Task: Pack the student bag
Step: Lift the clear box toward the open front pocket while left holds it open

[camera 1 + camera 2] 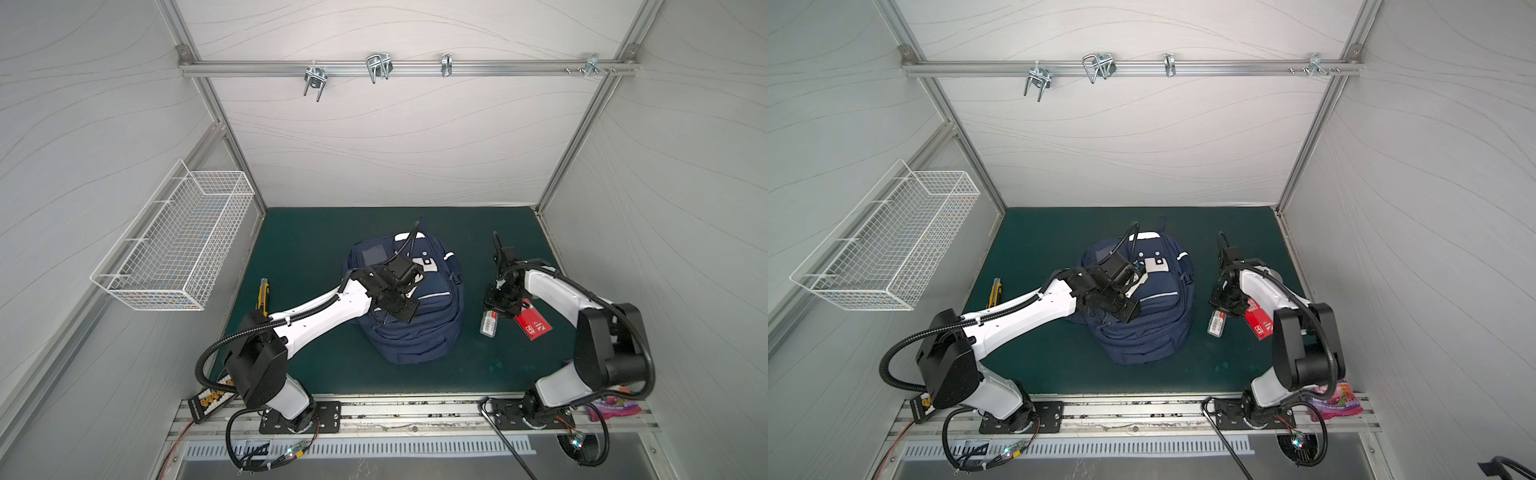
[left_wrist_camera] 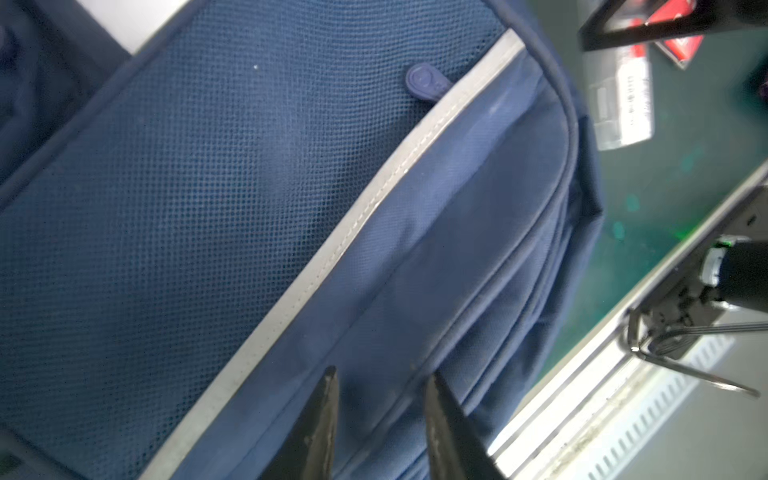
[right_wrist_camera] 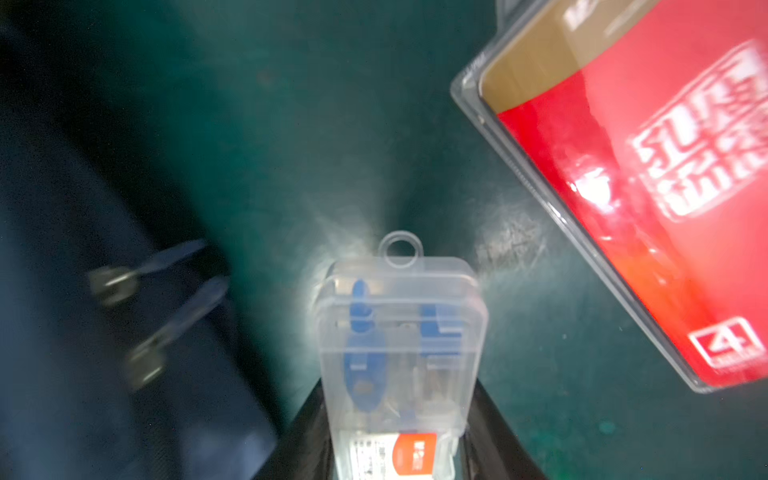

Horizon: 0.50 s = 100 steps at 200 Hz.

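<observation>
Grey-panelled booth; the work surface is a dark green mat. Right gripper: jaws closed against both sides of a clear plastic case lying on the mat beside a flat red packet. This is judged a pickup for packing. Left gripper: jaws parted and empty over the front pocket of the navy blue fabric backpack at mat centre, probably to open it.

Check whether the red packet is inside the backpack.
No, the red packet lies on the green mat, outside the backpack.
</observation>
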Available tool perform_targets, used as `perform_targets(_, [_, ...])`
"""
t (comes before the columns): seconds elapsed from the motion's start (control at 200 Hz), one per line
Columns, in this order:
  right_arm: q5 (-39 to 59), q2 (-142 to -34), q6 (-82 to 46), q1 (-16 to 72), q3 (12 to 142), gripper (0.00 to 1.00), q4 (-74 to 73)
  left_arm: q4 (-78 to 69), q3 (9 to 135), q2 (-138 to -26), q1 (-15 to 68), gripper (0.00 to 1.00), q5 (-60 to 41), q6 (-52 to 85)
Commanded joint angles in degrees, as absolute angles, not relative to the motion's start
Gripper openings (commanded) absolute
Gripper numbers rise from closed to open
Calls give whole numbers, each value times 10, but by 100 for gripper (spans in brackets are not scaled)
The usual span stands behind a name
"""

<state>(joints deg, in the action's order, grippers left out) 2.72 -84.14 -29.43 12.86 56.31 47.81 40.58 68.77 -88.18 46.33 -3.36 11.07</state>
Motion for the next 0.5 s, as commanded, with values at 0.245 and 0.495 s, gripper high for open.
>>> perform_targets(0.245, [56,-704,-378,233,642,22,595,385,745,-842,461,0,45,102])
perform_targets(0.495, [82,-722,-495,376,683,23,556,359,784,-827,459,0,-3,101])
